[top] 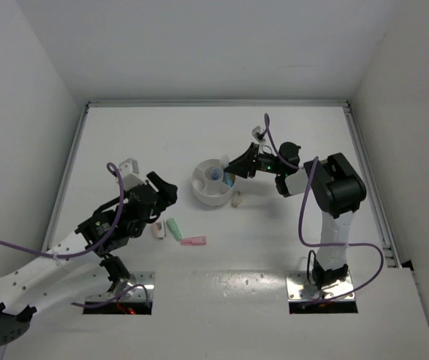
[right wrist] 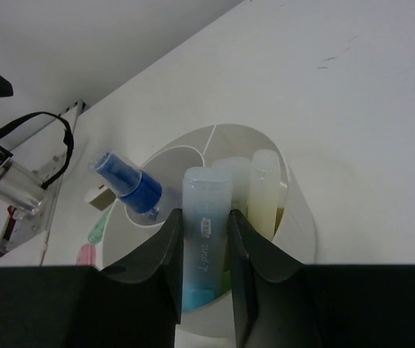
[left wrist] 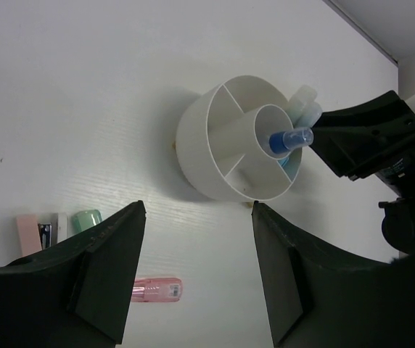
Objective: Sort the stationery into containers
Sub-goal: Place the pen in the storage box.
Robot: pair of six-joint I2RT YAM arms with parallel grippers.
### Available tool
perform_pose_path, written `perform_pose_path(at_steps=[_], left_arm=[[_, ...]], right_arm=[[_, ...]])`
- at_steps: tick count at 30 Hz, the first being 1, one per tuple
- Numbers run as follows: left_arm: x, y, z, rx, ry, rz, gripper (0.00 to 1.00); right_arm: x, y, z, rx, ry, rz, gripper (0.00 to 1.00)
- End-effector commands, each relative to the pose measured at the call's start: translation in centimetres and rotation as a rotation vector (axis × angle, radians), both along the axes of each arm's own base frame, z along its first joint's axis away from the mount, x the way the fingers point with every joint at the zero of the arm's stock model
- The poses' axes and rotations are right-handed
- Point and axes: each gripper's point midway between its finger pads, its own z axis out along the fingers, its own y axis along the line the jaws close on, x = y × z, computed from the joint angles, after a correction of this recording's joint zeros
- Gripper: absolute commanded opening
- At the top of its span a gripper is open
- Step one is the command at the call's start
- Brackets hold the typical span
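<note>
Right gripper [right wrist: 204, 226] pinches the pale-blue translucent plastic marker [right wrist: 204, 199] between its jaws inside the round white plastic tub [right wrist: 300, 221]; a crooked retreat could drag out the cream plastic marker [right wrist: 265, 190] beside them; left gripper [left wrist: 196, 212] gapes empty.

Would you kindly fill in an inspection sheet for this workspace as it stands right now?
Surface: white table, no spills seen.
Job's things: white tub holds a blue marker in its centre cup and pale yellow pieces in a compartment. A green piece, pink piece and pink-white piece lie loose on the table. A beige piece lies beside the tub.
Clutter: nothing seen.
Claws: left claw open and empty. Right claw shut on a pale blue piece, lower end inside the tub.
Cables: purple cables loop along both arms.
Surroundings: white walls.
</note>
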Motion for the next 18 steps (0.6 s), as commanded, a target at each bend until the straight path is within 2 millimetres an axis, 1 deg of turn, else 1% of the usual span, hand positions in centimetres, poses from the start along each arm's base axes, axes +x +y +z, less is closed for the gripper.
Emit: perform_pose_path(at_steps=[1,2,3,4,5,6,8,10,11,13,15,17,18], left_arm=[[0.6,0.5,0.6,0.004,-0.027,0.027,0.66],[0.6,0.5,0.6,0.004,-0.027,0.027,0.66],[0.6,0.5,0.6,0.004,-0.027,0.027,0.66],[0.6,0.5,0.6,0.004,-0.027,0.027,0.66],[0.6,0.5,0.6,0.004,-0.027,0.027,0.66],[0.6,0.5,0.6,0.004,-0.027,0.027,0.66],[0.6,0.5,0.6,0.004,-0.027,0.027,0.66],[0.6,0.5,0.6,0.004,-0.027,0.027,0.66],[0.6,0.5,1.0,-0.003,-0.033,0.027,0.66],[0.8,0.3,0.5,0.012,-0.02,0.027,0.66],[0.8,0.1,0.7,0.001,-0.024,0.019,0.66],[0.8,0.0,0.5,0.008,-0.018,0.019,0.66],[0.8,0.0,0.5,0.008,-0.018,0.019,0.65]], right_arm=[[-0.8,-0.5,7.3,0.118,-0.519,0.031,0.27],[-0.7,-0.5,7.8,0.123,-0.529,0.022,0.39],[-0.8,-0.5,8.2,0.126,-0.54,0.022,0.6],[-0.9,-0.5,8.6,0.13,-0.54,0.023,0.69],[-1.0,-0.6,9.0,0.133,-0.55,0.023,0.72],[-1.2,-0.6,10.2,0.14,-0.58,0.023,0.76],[-1.2,-0.7,12.0,0.16,-0.613,0.007,0.77],[-1.1,-1.1,13.4,0.162,-0.631,-0.002,0.77],[-1.3,-1.1,14.7,0.166,-0.649,-0.002,0.77],[-1.4,-1.2,15.8,0.167,-0.652,-0.002,0.76],[-1.6,-1.2,16.5,0.164,-0.656,-0.004,0.72],[-1.6,-1.2,16.4,0.151,-0.665,0.001,0.69],[-1.6,-1.6,16.9,0.144,-0.667,-0.009,0.59]])
